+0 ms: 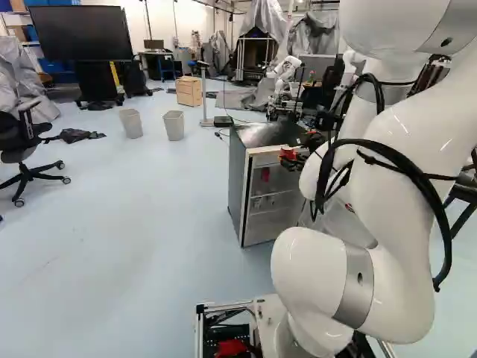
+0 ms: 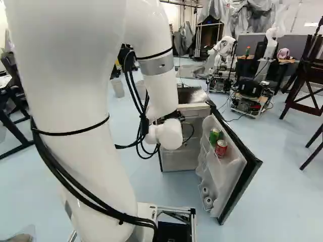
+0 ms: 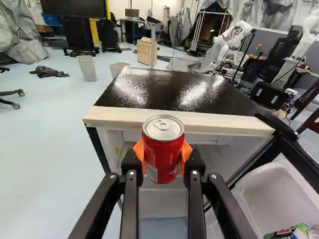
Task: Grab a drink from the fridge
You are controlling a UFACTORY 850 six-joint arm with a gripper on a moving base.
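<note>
At the front edge of the small fridge (image 3: 179,115), about midway between its two front corners as the wrist view looks at it, a red can (image 3: 163,152) stands upright in the grasp of the gripper (image 1: 291,157). In the wrist view the two orange pads press on it from opposite sides, so the pincer is closed on the can, whose silver lid and pull tab face up. The can shows against the pale strip along that front edge, with the glossy black top running back beyond it.

The fridge door (image 2: 241,184) hangs wide open from the right front corner in the right base view. Near the upper edge of its inner side, a green can (image 2: 215,135) and a second red can (image 2: 221,148) sit next to each other in a rack. By its lower edge are two pale round things (image 2: 207,197), perhaps can or bottle ends, though they are too small to be sure.

Past the fridge's back edge in the left base view stand two grey bins (image 1: 174,125), a wooden box (image 1: 188,92) and another robot (image 1: 284,74).
</note>
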